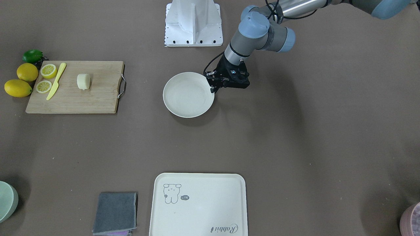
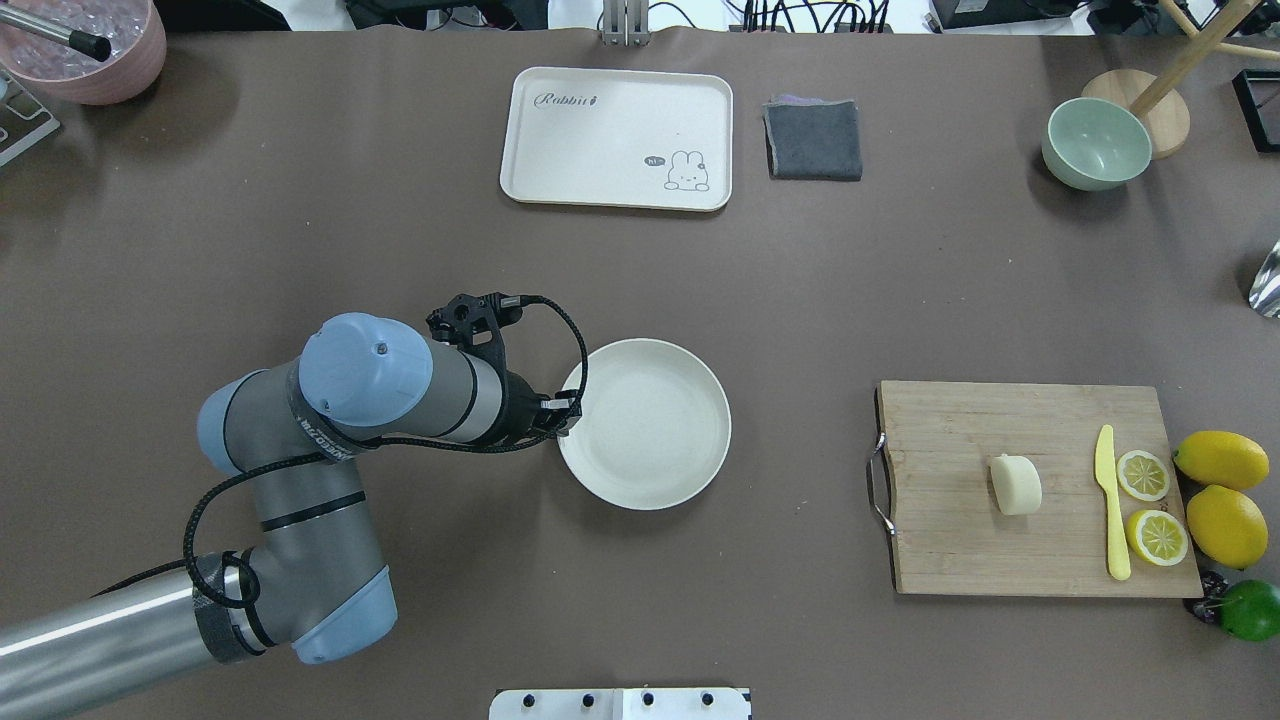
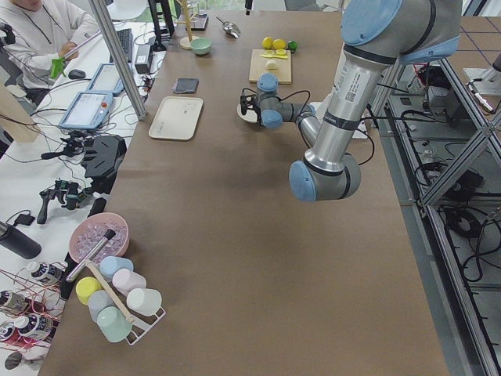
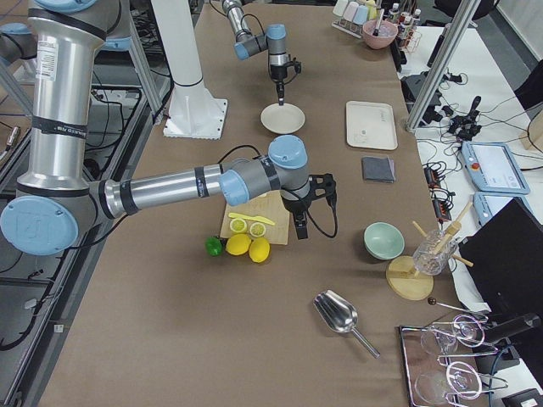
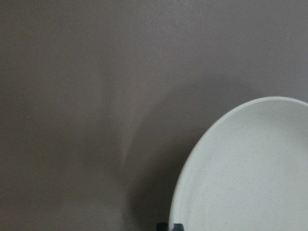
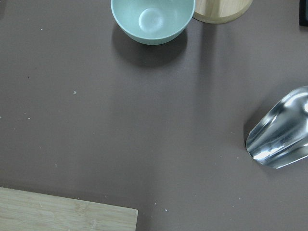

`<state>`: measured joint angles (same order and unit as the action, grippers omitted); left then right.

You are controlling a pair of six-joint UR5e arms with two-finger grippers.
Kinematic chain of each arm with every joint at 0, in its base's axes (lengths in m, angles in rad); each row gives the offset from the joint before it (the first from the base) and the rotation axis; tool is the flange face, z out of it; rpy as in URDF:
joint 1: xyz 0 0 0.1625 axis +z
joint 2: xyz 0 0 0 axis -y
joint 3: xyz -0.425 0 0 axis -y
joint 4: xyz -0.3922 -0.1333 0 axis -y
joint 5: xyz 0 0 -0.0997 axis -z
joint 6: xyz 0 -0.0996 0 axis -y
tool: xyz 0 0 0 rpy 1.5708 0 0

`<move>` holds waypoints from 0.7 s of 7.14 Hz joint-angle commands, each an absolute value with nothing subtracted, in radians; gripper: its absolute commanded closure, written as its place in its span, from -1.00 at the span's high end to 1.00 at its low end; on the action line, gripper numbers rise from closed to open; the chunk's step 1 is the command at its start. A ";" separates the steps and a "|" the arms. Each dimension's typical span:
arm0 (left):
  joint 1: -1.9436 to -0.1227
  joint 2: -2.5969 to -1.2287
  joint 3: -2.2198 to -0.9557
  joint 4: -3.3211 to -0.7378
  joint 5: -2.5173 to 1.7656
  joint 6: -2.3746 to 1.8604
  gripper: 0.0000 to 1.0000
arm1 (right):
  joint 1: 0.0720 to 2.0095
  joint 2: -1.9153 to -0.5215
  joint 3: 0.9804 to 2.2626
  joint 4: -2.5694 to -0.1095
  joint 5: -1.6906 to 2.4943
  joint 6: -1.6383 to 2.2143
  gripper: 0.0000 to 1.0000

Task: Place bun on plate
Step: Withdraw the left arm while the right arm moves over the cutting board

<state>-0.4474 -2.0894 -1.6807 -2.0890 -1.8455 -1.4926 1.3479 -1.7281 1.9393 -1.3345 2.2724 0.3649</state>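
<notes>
While I watch the feeds, the bun sits near the middle of the cutting board, between the board's metal handle and the yellow knife. Two lemon halves lie on the board just past the knife, and whole lemons rest off that same end.

The plate lies on the brown table, well apart from the board, out beyond its handle end, with nothing on it. My left gripper is at the plate's rim on the side facing away from the board. On its wrist camera I see two dark fingertips close together, one on each side of the rim, so I read it as pinched onto the plate.

My right gripper points down just beside the board, on the side toward the green bowl. Only the two side views show it, and I cannot tell how wide its fingers stand.
</notes>
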 commanded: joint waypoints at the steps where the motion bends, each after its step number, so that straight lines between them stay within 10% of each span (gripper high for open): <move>1: -0.451 -2.086 -1.721 -2.088 -1.845 -1.491 0.94 | 1.299 -1.732 1.953 -1.335 2.272 0.432 0.98; 5: -0.700 -2.083 -1.860 -1.826 -2.055 -1.319 0.94 | 1.093 -1.718 2.034 -1.333 2.183 0.700 0.98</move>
